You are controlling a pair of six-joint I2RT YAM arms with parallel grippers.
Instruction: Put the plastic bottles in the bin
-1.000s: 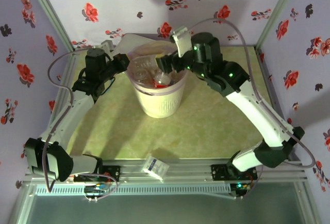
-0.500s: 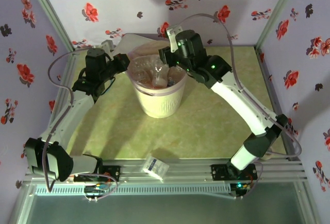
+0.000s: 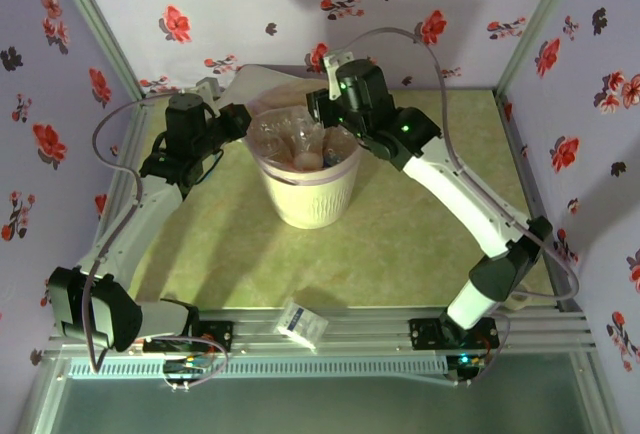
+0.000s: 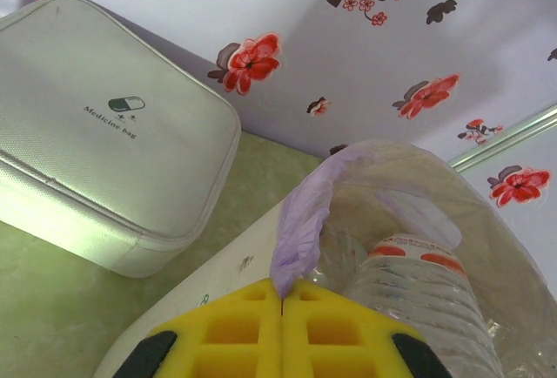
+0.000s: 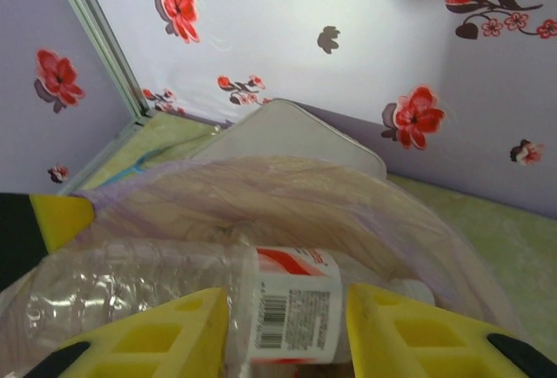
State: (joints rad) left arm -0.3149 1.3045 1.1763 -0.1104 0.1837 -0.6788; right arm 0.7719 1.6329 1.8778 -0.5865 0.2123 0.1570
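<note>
The bin point(image 3: 305, 204), a cream-white bucket with a pinkish liner bag point(image 4: 309, 221), stands mid-table with several plastic bottles point(image 3: 300, 144) inside. My left gripper point(image 4: 282, 295) is at the bin's left rim point(image 4: 200, 282), shut on a fold of the liner; a red-labelled bottle point(image 4: 418, 291) lies just right of it. My right gripper point(image 5: 287, 308) hangs over the bin's far right rim, jaws a little apart. A clear bottle with a red-and-white label point(image 5: 300, 295) lies crosswise in the bin just beyond its fingers, not clamped. In the top view the left gripper point(image 3: 245, 119) and right gripper point(image 3: 320, 119) flank the bin's mouth.
A white zipped medicine bag point(image 4: 96, 134) lies behind the bin against the flowered back wall. A small white-and-blue carton point(image 3: 302, 323) rests on the near rail between the arm bases. Green tabletop point(image 3: 400, 244) lies bare right of and in front of the bin.
The right arm swung left and further over the bin's mouth, its jaws drew closer together, and the bottle under it has sunk in among the others. The left gripper has not moved.
</note>
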